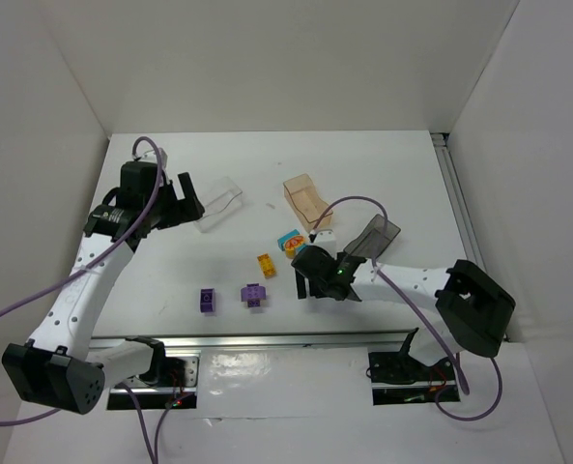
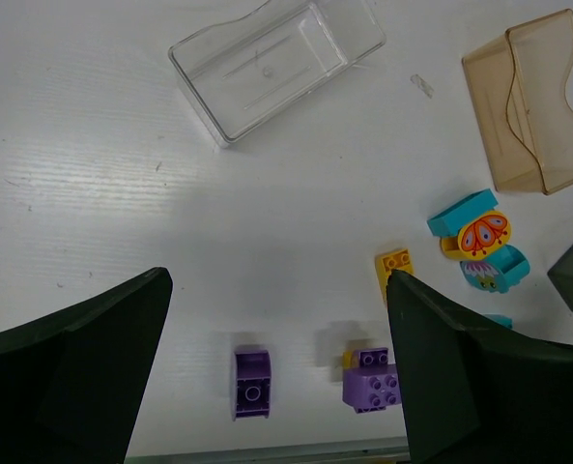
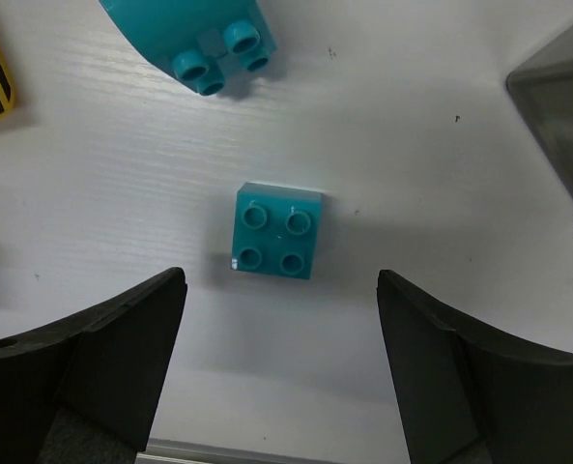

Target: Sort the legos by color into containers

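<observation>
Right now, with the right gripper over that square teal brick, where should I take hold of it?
Grip the teal brick by its two flat side walls, coming straight down from above. It lies flat, studs up, free on all sides, and sits centred under the wide-open right gripper, so closing would meet those walls squarely.

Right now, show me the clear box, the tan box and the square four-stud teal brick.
clear box (image 2: 276, 70), left wrist view, on its bare floor.
tan box (image 2: 545, 116), left wrist view, middle of its translucent body.
square teal brick (image 3: 277, 230), right wrist view, centre of its studded top.

White table (image 1: 383, 164) with scattered legos (image 1: 208, 300) and three containers (image 1: 220, 203)
</observation>
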Motion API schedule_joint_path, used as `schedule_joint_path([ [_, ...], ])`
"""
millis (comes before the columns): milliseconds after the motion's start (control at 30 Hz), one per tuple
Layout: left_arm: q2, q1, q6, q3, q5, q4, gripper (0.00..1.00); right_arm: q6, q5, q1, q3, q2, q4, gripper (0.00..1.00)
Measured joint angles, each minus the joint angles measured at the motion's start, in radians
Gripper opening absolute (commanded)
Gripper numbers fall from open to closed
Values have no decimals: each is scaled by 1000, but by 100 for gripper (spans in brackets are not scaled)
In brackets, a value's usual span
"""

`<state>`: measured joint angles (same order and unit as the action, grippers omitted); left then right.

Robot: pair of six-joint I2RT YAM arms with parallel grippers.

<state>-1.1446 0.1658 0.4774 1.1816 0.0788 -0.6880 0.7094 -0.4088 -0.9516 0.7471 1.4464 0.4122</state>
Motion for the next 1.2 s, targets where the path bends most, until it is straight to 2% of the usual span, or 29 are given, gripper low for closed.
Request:
schedule_joint_path([
  [67, 0, 0, 0, -4, -9, 0, 100, -4, 11, 6, -1, 4, -16, 85],
  [100, 0, 0, 0, -6, -12, 0, 100, -6, 14, 10, -1, 8, -24, 80],
  [367, 0, 0, 1, -23, -26, 0, 100, -23, 28, 50, -1, 71, -88, 65],
  [467, 0, 0, 0, -30, -26, -1, 100, -31, 24, 51, 8, 89, -100, 54],
  [500, 0, 0, 0, -31, -26, -2, 100, -32, 24, 51, 15, 98, -108, 43],
  [533, 0, 0, 0, -32, -26, 0, 100, -39, 23, 51, 20, 103, -112, 40],
  [600, 0, 0, -1, -38, -33, 0, 100, -36, 24, 51, 33, 114, -113, 40],
  [767, -4, -6, -4, -47, -67, 1, 100, -39, -5, 43, 92, 109, -56, 30],
  [900, -5, -7, -3, -84, -52, -3, 100, -53, -35, 48, 151, 23, -3, 30],
  [1033, -1, -8, 22, -103, 3, -27, 100, -110, -45, 128, 258, -10, 3, 30],
  [1200, 22, -8, 32, -104, 22, -54, 100, -194, -28, 271, 454, 102, -5, 30],
])
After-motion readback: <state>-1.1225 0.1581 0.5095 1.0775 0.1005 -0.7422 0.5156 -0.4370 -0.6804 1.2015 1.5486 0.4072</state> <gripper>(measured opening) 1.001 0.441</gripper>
